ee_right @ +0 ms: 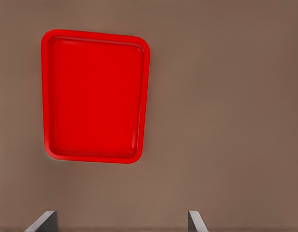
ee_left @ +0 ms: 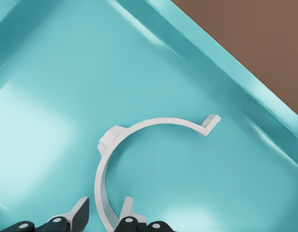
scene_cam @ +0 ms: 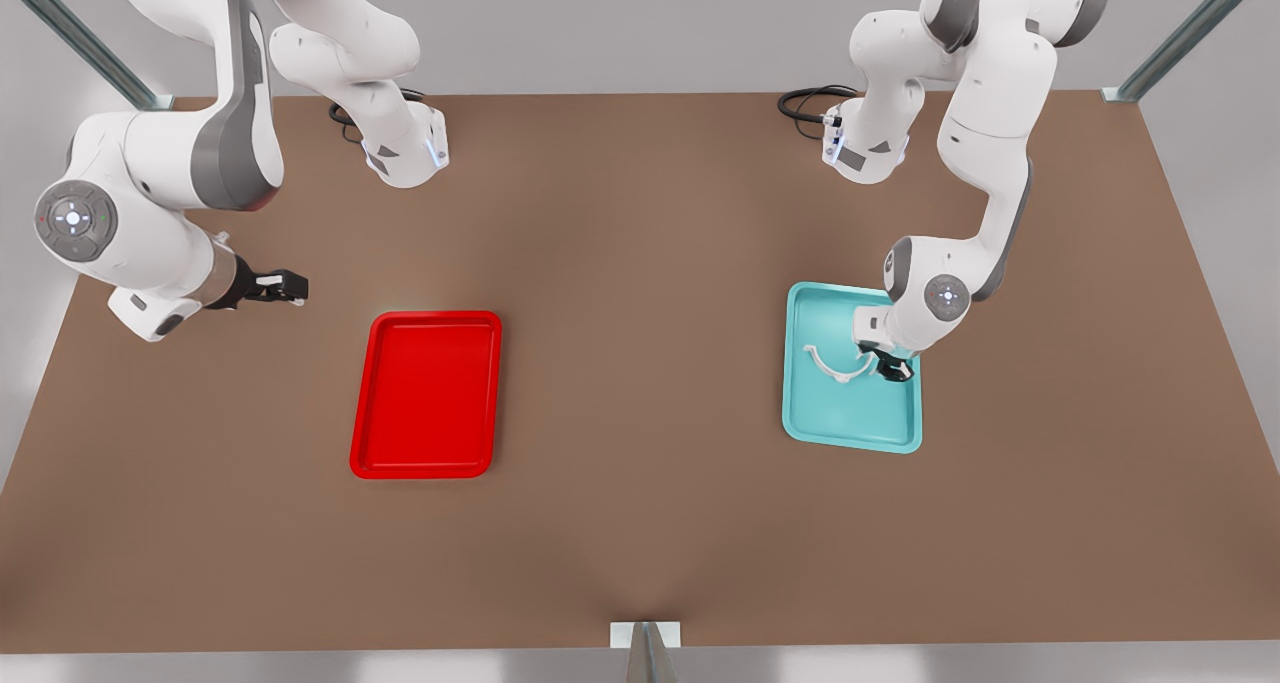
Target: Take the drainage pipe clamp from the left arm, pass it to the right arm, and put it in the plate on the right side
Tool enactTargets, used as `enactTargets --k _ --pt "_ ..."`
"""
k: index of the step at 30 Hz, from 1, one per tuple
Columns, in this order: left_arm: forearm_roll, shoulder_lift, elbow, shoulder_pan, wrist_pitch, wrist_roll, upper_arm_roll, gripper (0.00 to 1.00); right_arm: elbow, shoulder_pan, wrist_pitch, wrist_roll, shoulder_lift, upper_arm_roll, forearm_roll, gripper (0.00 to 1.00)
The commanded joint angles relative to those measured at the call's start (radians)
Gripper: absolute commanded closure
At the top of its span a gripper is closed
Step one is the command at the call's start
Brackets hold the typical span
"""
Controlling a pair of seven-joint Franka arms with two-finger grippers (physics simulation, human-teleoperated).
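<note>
Left gripper (ee_left: pixel 104 217) straddles the thin white plastic clamp (ee_left: pixel 139 128) in the teal tray (scene_cam: pixel 850 428), fingertips cut off; right gripper (scene_cam: pixel 285 285) hovers spread beside the red plate (scene_cam: pixel 428 468).

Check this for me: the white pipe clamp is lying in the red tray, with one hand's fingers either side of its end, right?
Not quite. The drainage pipe clamp lies in the teal tray, not the red plate, as the front view shows. The rest holds: in the left wrist view the left hand has its fingers either side of the clamp's end. The right hand waits, open, beside the plate.
</note>
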Motion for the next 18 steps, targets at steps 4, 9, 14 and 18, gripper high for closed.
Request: enactTargets --k 4,9,14,18 --pt "-0.001 -0.001 0.000 0.000 -0.005 0.035 0.000 0.76 -0.002 0.000 0.002 -0.004 -0.001 0.000 0.001 0.00" --pt "-0.001 0.001 0.002 -0.001 -0.005 0.035 0.000 0.74 -0.007 0.000 0.002 -0.004 -0.002 0.000 -0.001 0.00" --pt "-0.001 0.009 0.005 -0.001 -0.005 0.035 0.000 0.74 -0.007 0.000 0.004 -0.004 -0.001 0.000 -0.001 0.00" --pt "-0.001 0.012 0.005 -0.001 -0.004 0.035 0.001 0.74 -0.008 0.000 0.005 -0.004 -0.001 0.000 -0.001 0.00"
